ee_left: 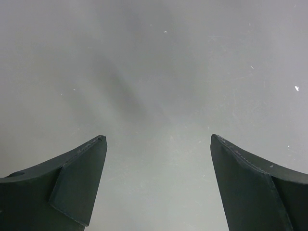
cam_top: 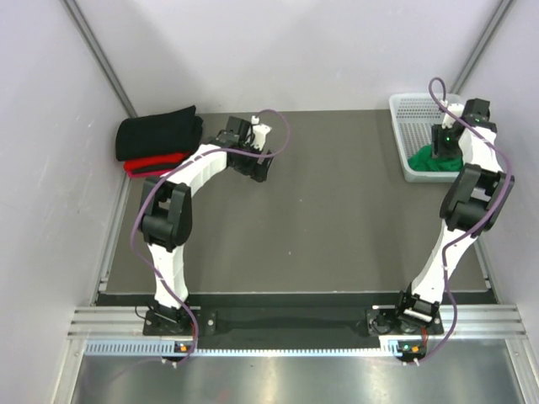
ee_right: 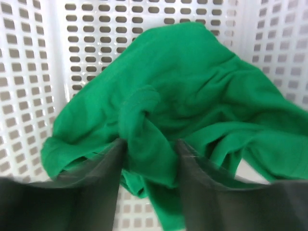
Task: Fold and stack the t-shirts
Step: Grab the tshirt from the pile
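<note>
**Position of the garment.** The green t-shirt [ee_right: 192,86] lies crumpled in the white mesh basket [cam_top: 404,109] at the far right corner of the table [cam_top: 320,219]. It has no readable long axis, being a loose heap with one raised ridge of cloth.

**Right arm.** The right gripper [ee_right: 149,144] is down inside the basket, directly over the heap. The ridge sits between its fingers [ee_right: 96,187], one finger on each side, and runs along the gap and so across the closing line. The cloth fills the gap and appears to touch both fingers. The fingers stand part-way apart, and I cannot tell whether a firm pinch is made.

**Left arm.** The left gripper [ee_left: 159,139] hangs over bare table, fingers wide apart, nothing between them. It is near the far left corner, just beside the folded black t-shirt [cam_top: 160,130], which is stacked on the red t-shirt [cam_top: 156,164].

**Judgement.** The right arm is far the nearer to the green shirt, and the left is well apart from it across the table. The lift depends on the ridge staying centred between the fingers; a thin bite on one layer could slip.
</note>
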{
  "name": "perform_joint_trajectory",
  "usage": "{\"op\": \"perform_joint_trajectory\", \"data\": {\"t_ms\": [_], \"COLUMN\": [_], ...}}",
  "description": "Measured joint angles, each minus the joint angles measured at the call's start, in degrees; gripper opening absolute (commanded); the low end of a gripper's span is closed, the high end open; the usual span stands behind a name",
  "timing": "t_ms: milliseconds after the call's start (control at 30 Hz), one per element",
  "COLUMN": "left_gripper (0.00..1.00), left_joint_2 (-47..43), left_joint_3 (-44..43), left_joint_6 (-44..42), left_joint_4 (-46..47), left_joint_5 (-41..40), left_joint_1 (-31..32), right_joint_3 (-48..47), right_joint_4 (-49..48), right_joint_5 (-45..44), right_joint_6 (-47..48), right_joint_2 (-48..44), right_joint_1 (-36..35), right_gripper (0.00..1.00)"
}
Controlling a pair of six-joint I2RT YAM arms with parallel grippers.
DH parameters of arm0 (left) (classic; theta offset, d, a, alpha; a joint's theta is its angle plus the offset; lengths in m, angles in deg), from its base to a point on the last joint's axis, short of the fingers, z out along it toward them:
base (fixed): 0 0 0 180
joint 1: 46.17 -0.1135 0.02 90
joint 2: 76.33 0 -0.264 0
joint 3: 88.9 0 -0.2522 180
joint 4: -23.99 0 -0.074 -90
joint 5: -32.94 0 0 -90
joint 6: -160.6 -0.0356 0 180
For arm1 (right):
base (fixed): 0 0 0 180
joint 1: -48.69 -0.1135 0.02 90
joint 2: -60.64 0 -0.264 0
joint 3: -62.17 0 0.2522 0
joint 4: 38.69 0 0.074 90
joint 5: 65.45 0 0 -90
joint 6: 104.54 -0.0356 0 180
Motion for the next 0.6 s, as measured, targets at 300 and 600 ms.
{"op": "perform_joint_trajectory", "data": {"t_ms": [300, 600], "left_gripper": [0.97, 0.99], "left_joint_2": [0.0, 0.0], "left_joint_3": [0.0, -2.27], "left_joint_6": [-1.53, -2.08], "left_joint_4": [0.09, 1.27], "left_joint_5": [-4.07, -16.28], "left_joint_1": [2.32, 1.9], "right_joint_3": [-3.21, -4.76], "right_joint_4": [0.66, -11.04], "right_joint_5": [3.04, 6.51], "right_joint_6": [-0.24, 3.87], "right_joint_2": [-1.16, -26.29], "right_joint_1": [-0.02, -8.9], "right_gripper": [0.0, 0.0]}}
